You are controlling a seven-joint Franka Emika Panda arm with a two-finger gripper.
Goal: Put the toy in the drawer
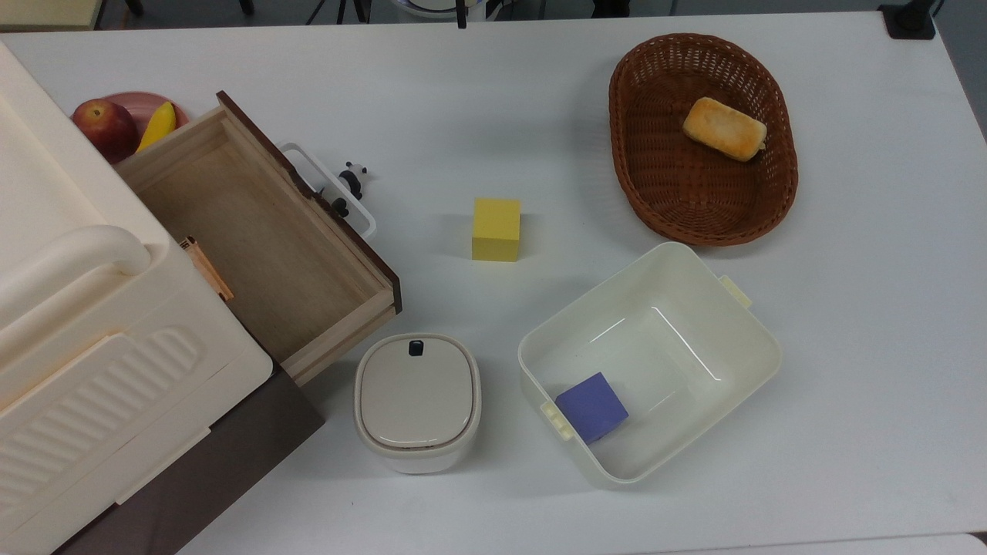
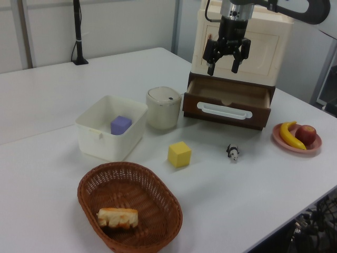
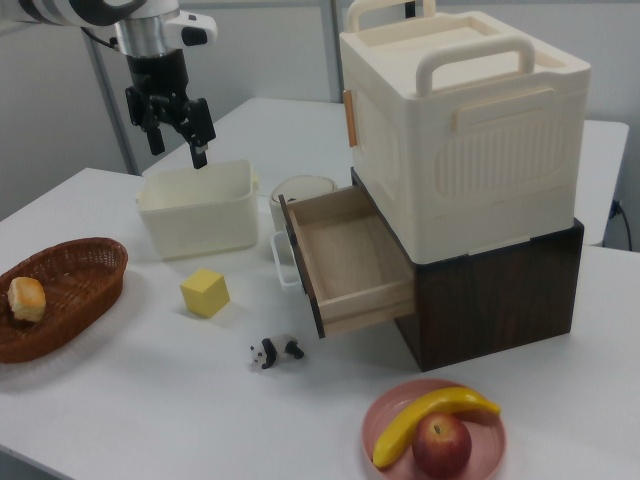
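Currently I hold the two-finger gripper [image 2: 227, 64] raised, jaws apart; the tiny black-and-white panda figurine [image 1: 351, 185] lies at three o'clock of the open light-wood drawer [image 1: 254, 231], ready for pickup.

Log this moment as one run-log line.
gripper: open, empty, raised | toy: on table in front of the drawer, untouched | drawer: pulled open, empty | task: not started

Top view: overhead, straight down on the white table [image 1: 848, 347]. Left view: low, from the basket [image 2: 129, 203] end, facing the drawer [image 2: 227, 103] front. Right view: low, from the plate [image 3: 435, 430] side, looking along the drawer [image 3: 350, 262] front, basket [image 3: 55, 295] at the right view's far left. All three share drawer, yellow block [image 1: 496, 229] and bin [image 1: 648, 362].
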